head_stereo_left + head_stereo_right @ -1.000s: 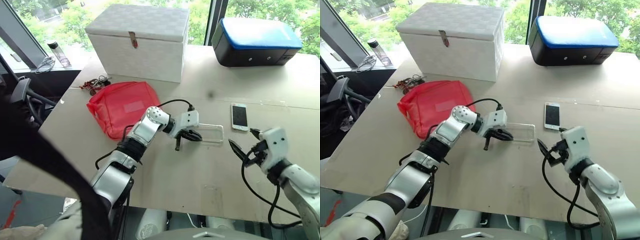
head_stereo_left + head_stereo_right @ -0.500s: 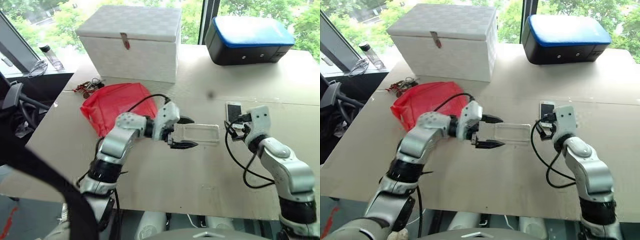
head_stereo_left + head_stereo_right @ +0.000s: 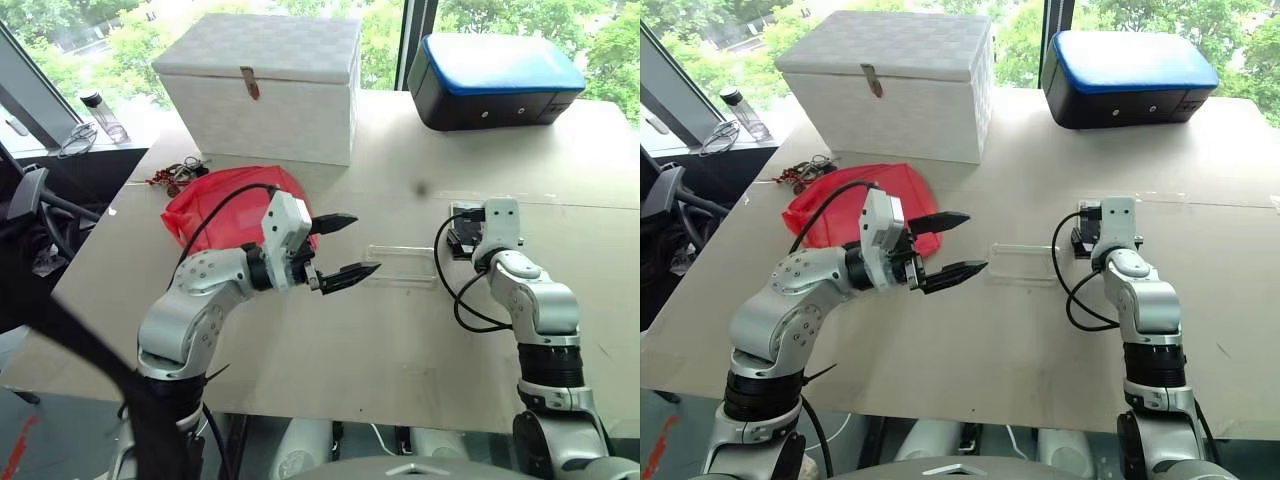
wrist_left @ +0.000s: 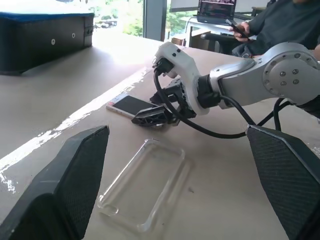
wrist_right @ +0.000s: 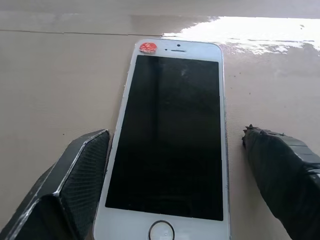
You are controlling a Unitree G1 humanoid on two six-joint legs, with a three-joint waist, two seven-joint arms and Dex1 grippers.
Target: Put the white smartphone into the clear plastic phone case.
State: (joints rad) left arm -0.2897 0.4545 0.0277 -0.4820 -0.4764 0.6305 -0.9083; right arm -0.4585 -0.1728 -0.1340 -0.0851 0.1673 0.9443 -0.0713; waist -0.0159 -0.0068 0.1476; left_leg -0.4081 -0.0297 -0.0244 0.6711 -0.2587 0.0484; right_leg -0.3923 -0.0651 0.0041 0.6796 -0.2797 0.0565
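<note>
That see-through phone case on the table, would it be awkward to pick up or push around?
Probably. The clear plastic phone case looks like a thin, empty shell, so likely very light and apt to slide on the smooth table when nudged. Its glossy rim suggests slipperiness, and the thin walls would probably flex under a squeeze. It lies flat, so it should not tip.

Bare table [image 3: 330,340] surrounds the clear plastic phone case [image 3: 400,266] (red pouch [image 3: 215,215] well apart).
</note>
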